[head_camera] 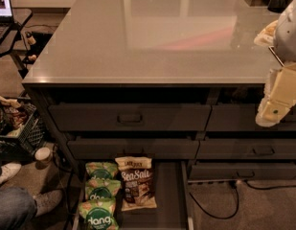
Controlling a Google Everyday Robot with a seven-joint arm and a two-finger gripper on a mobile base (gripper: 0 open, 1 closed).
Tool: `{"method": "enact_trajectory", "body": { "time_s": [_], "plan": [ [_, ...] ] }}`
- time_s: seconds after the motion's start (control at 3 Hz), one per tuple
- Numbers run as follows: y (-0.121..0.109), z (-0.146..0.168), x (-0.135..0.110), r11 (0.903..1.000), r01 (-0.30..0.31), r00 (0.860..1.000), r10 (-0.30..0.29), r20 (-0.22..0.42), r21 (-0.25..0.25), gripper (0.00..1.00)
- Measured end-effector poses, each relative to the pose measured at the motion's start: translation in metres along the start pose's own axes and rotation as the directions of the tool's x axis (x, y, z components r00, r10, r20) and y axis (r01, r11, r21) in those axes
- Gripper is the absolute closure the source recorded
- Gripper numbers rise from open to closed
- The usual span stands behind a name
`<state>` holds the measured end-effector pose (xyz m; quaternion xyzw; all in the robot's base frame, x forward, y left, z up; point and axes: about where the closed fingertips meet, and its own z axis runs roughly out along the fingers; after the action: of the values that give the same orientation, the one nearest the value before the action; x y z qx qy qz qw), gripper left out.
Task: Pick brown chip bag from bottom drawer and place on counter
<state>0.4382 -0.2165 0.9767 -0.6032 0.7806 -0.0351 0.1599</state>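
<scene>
The brown chip bag [136, 183] lies flat in the open bottom drawer [170, 195], with white "Sea Salt" lettering facing up. Three green "dang" bags [100, 196] lie in a column just left of it. The counter [157, 32] is a wide glossy grey slab above the drawers. My gripper [277, 104] is a pale cream shape at the right edge, hanging in front of the upper right drawer fronts, well above and to the right of the bag. It holds nothing that I can see.
Closed grey drawer fronts with recessed handles [130, 118] stack above the open drawer. A person's legs and shoes [23, 198] are at lower left, beside a black crate [18, 123] and a cup [43, 155]. Cables [219, 210] run on the floor at right.
</scene>
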Motion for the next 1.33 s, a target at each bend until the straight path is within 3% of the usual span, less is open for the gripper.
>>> {"method": "enact_trajectory", "body": {
  "time_s": [0.33, 0.67, 1.33],
  "plan": [
    [0.000, 0.000, 0.000, 1.0000, 0.000, 1.000, 0.000, 0.000, 0.000, 0.00],
    [0.015, 0.013, -0.001, 0.9999, -0.009, 1.000, 0.009, -0.002, -0.005, 0.00],
    [0.077, 0.108, -0.008, 0.9899, -0.054, 0.997, 0.060, 0.039, -0.131, 0.00]
  ]
}}
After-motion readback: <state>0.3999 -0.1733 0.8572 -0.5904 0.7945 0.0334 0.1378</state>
